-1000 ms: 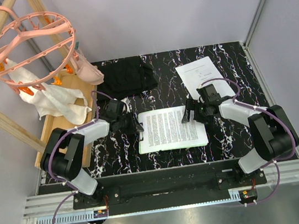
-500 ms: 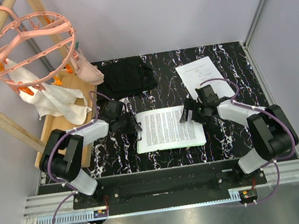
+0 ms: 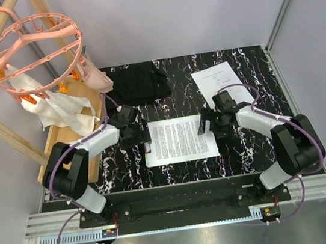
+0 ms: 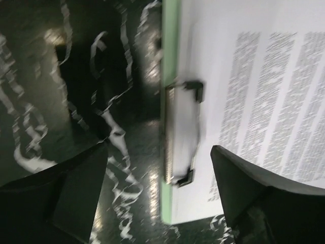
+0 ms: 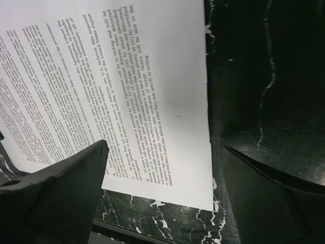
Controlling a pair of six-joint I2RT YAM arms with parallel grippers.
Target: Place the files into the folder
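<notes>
Left gripper point(image 4: 158, 152) spread wide, straddling the metal clip point(image 4: 181, 133) on the green clipboard point(image 4: 170, 61). Right gripper point(image 5: 163, 148) gapes too, astride the printed sheet point(image 3: 180, 138), centre of the table point(image 3: 248, 146).

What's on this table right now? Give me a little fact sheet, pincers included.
printed sheet: lying on the folder
folder: light green, flat on table, clip at the left arm's end
second sheet: loose, far right
left pincer: open, above the clip
right pincer: open, over the printed sheet's edge, holding nothing
</notes>
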